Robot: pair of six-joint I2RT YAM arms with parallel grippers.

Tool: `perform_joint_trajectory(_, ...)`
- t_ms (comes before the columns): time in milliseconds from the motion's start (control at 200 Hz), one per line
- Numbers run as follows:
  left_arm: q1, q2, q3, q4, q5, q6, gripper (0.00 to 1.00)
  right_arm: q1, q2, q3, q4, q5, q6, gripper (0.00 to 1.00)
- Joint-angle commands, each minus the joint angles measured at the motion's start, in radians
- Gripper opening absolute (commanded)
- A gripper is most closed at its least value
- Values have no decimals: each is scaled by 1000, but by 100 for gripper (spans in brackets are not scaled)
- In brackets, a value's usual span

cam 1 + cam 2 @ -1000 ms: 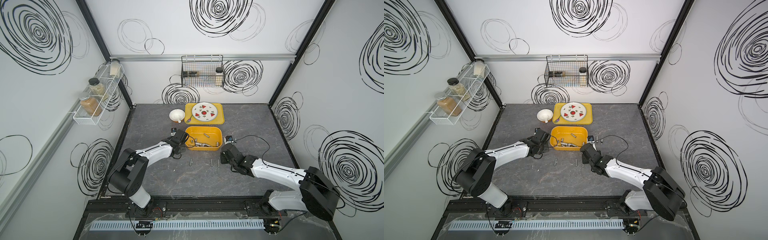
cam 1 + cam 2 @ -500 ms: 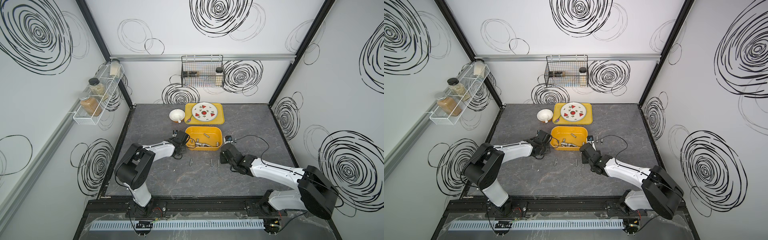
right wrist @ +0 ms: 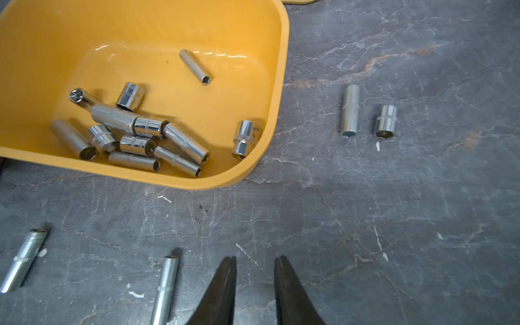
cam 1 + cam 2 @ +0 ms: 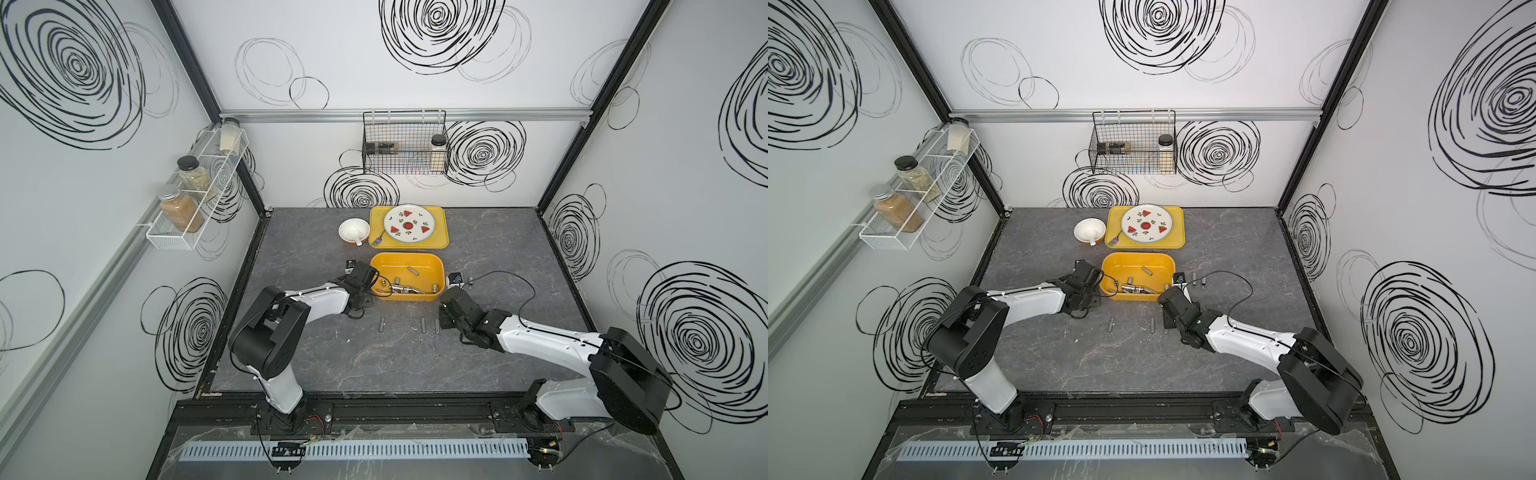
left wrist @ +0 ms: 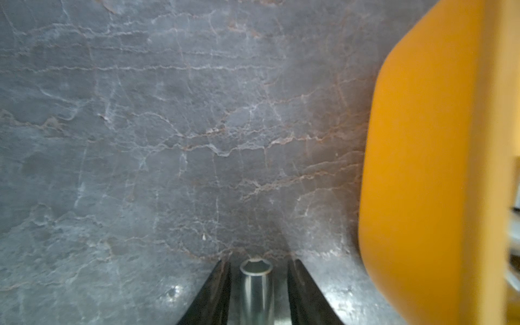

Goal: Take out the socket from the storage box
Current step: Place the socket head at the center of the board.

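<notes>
In a top view the storage box [image 4: 386,266] holds a heap of sockets [image 4: 405,289]; an arm brushing its wall could shove it. In the left wrist view the left gripper [image 5: 259,261] has its fingers parted, with gaps either side of a shiny, hex-mouthed socket [image 5: 256,292] outside the box, just beside its wall; a crooked retreat could knock it rolling. In the right wrist view the right gripper [image 3: 256,259], parted and empty, hovers near the box.

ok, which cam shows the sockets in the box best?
Right wrist: it looks down into the box, sockets sharp and separable. Both top views show them as tiny glints. Left wrist shows mostly the box's outer wall.
</notes>
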Motion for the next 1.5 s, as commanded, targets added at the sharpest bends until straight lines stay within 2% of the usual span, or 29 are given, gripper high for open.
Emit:
perform_joint_trajectory(0, 8, -37, -17, 2, -7, 3, 43, -3, 1, 23, 1, 6, -8, 28)
perform_joint_trajectory(200, 2, -135, -29, 9, 2, -8, 52, -3, -8, 24, 0, 14, -6, 28)
perform_joint_trajectory(325, -5, -235, -37, -16, -35, -27, 58, -3, -10, 49, -31, 25, -9, 28)
perform_joint_trajectory(516, -48, -436, -50, -94, -82, -73, 59, -3, -44, 126, -68, 31, -58, 29)
perform_joint_trajectory(591, -82, -524, -50, -147, -132, -124, 59, -3, -35, 178, -62, 0, -124, 30)
perform_joint_trajectory(646, -101, -601, -78, -141, -114, -131, 59, -5, -12, 222, -55, -17, -167, 33)
perform_joint_trajectory(726, -105, -694, -115, -136, -59, -110, 61, -6, 57, 311, -67, -24, -220, 41)
perform_joint_trajectory(811, -121, -743, -118, -195, -62, -131, 62, -23, 166, 419, -96, -49, -271, 50)
perform_joint_trajectory(931, -141, -776, -106, -228, 50, -105, 62, -95, 346, 576, -168, -232, -336, 50)
perform_joint_trajectory(1036, -146, -818, -101, -271, 76, -97, 62, -136, 497, 692, -219, -290, -360, 49)
perform_joint_trajectory(1231, -146, -899, -105, -305, 107, -77, 63, -161, 735, 922, -341, -233, -393, 48)
perform_joint_trajectory(1407, -146, -965, -86, -358, 73, -59, 64, -188, 828, 1017, -376, -244, -403, 47)
perform_joint_trajectory(1497, -146, -988, -88, -352, 68, -49, 68, -194, 850, 1031, -373, -239, -405, 46)
